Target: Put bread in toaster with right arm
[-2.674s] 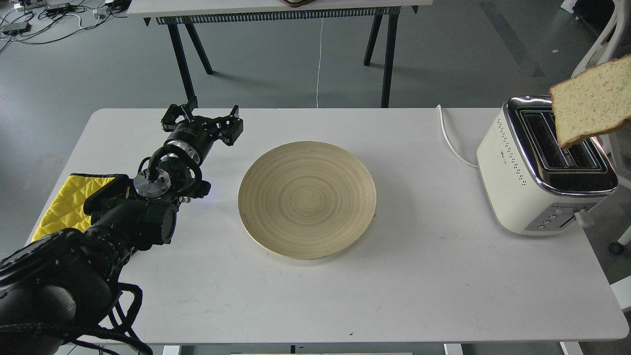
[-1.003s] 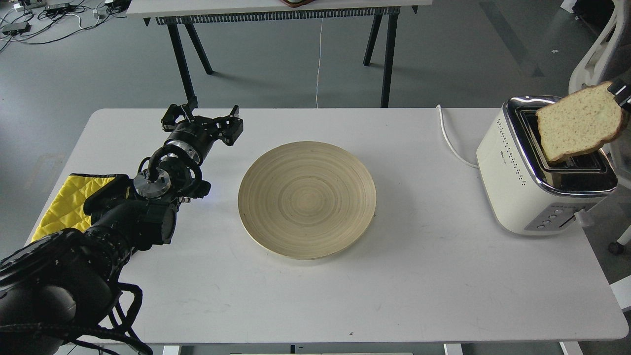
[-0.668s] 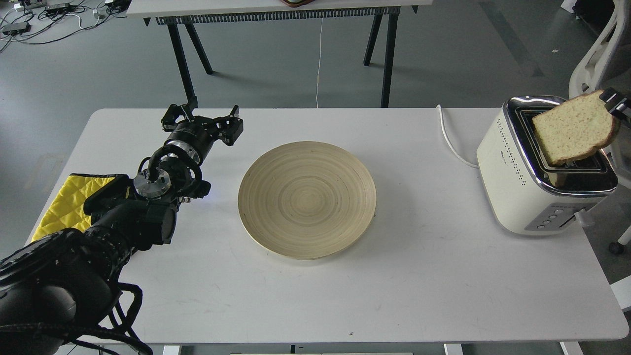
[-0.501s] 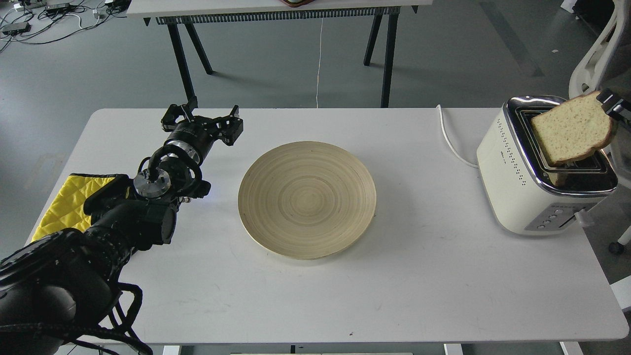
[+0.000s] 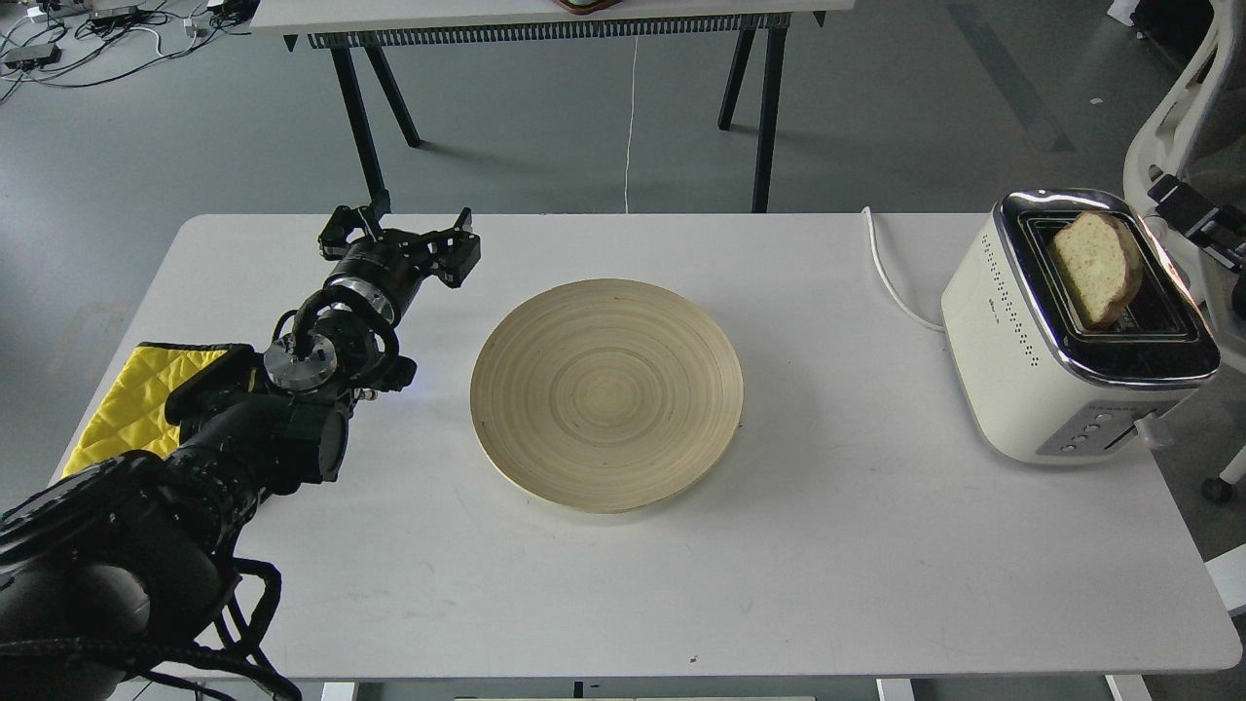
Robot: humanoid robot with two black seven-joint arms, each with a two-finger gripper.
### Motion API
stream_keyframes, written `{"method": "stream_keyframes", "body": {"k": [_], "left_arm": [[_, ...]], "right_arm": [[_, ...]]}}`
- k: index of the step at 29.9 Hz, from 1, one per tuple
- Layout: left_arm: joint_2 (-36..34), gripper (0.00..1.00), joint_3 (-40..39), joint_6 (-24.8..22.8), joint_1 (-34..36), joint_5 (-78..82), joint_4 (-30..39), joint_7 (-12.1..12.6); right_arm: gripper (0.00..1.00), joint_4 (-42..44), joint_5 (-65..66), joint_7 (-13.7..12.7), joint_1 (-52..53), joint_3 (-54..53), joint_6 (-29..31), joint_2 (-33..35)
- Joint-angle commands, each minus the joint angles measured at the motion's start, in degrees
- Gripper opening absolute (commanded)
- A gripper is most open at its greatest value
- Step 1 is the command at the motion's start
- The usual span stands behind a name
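The bread stands on edge in the left slot of the cream-white toaster at the table's right end. Its rounded top half sticks out above the chrome top. My right gripper shows only partly at the right edge of the head view. It sits just right of the toaster's top, apart from the bread, open and empty. My left gripper rests over the left part of the table with its fingers spread wide and nothing in it.
A round wooden plate lies mid-table. A yellow quilted cloth lies at the left edge under my left arm. The toaster's white cord runs off the back edge. A white chair frame stands right of the table.
The bread came down from above the toaster, was let go, and dropped into the left slot. My right gripper has moved down. The left arm has not moved.
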State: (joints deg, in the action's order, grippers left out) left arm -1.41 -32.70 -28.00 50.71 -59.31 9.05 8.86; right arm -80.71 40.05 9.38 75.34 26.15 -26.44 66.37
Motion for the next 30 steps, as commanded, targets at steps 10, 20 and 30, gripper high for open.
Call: {"method": "stream_keyframes", "body": {"k": [10, 20, 30], "left_arm": [[0.00, 1.00, 0.00, 0.00, 0.00, -0.01, 0.00, -0.07], [0.00, 1.00, 0.00, 0.00, 0.00, -0.01, 0.00, 0.02], [0.00, 1.00, 0.00, 0.00, 0.00, -0.01, 0.00, 0.02]], "right_arm": [[0.98, -2.35, -15.51, 0.99, 1.30, -9.88, 0.51, -5.98], [0.98, 0.20, -35.12, 4.76, 0.95, -17.36, 7.18, -13.36], [0.99, 5.02, -47.33, 15.13, -2.47, -18.85, 19.31, -20.13]]}}
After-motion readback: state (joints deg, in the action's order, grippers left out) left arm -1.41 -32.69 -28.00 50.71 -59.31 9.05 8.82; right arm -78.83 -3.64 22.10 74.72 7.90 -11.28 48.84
